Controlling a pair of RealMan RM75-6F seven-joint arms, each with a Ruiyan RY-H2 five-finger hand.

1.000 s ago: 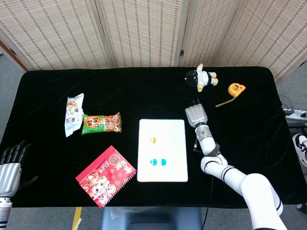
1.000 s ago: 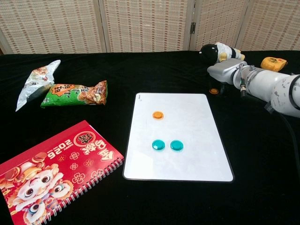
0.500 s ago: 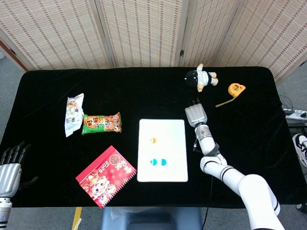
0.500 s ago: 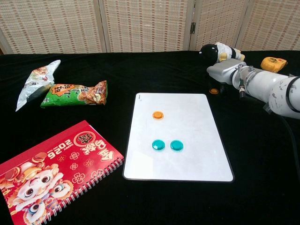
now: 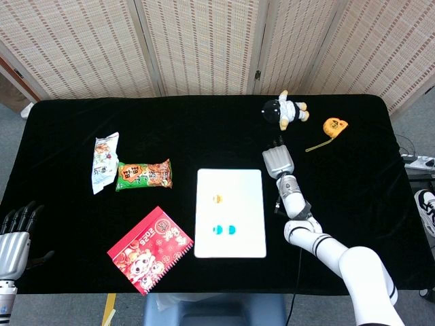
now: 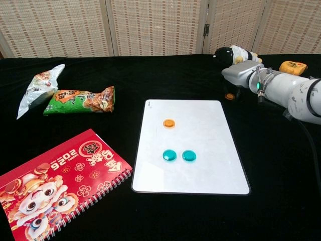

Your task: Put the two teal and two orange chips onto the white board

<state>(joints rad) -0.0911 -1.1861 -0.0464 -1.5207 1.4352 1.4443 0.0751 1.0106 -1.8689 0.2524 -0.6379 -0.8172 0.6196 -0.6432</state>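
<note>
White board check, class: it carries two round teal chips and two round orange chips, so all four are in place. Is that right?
Not quite. The white board carries two teal chips but only one orange chip. The chest view shows the second orange chip on the black cloth beside the right hand.

Matt black cloth (image 6: 281, 165) lies under the glossy white board (image 6: 200, 145).

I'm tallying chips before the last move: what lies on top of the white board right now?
On the white board lie two teal chips and one orange chip. A second orange chip sits off the board on the black cloth, under the right hand. Nothing on the board is covered.
</note>
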